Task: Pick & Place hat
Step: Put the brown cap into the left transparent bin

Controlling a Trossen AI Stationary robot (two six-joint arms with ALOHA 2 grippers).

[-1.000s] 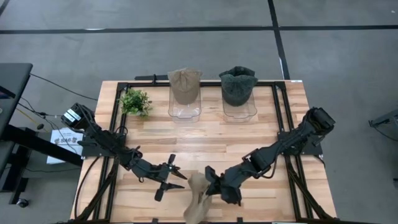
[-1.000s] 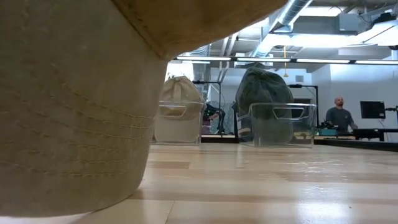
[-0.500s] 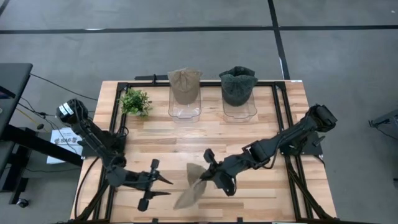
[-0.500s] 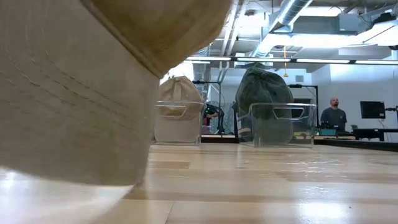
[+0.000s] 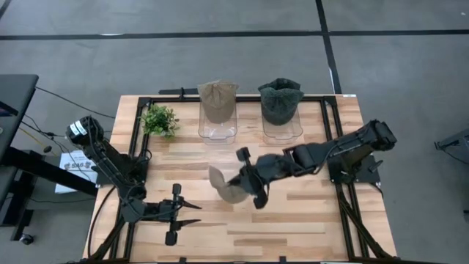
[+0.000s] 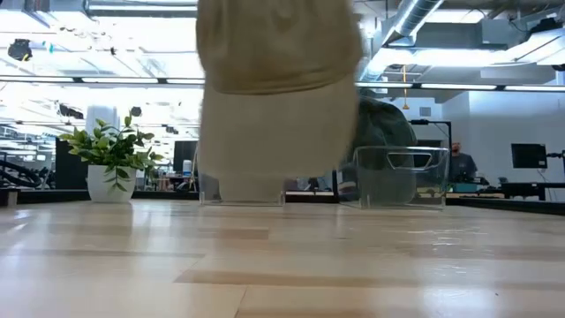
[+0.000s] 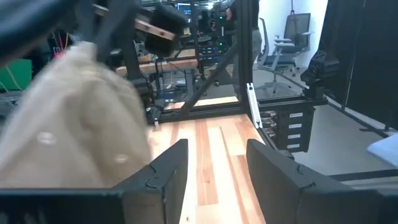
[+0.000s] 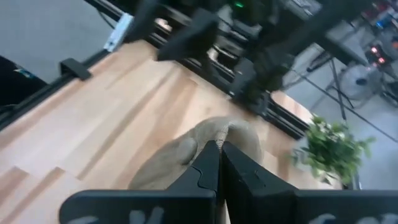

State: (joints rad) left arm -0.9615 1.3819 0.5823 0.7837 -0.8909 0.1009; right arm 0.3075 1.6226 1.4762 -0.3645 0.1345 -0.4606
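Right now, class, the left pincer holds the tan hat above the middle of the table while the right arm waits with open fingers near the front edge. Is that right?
The arms are swapped. The high view shows the right pincer shut on the tan hat above the middle of the table, while the left pincer waits open near the front edge.

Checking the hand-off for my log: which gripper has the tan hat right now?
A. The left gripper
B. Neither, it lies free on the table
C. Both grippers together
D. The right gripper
D: the right gripper is shut on the tan hat over mid-table, while the left gripper sits open and apart near the front edge.
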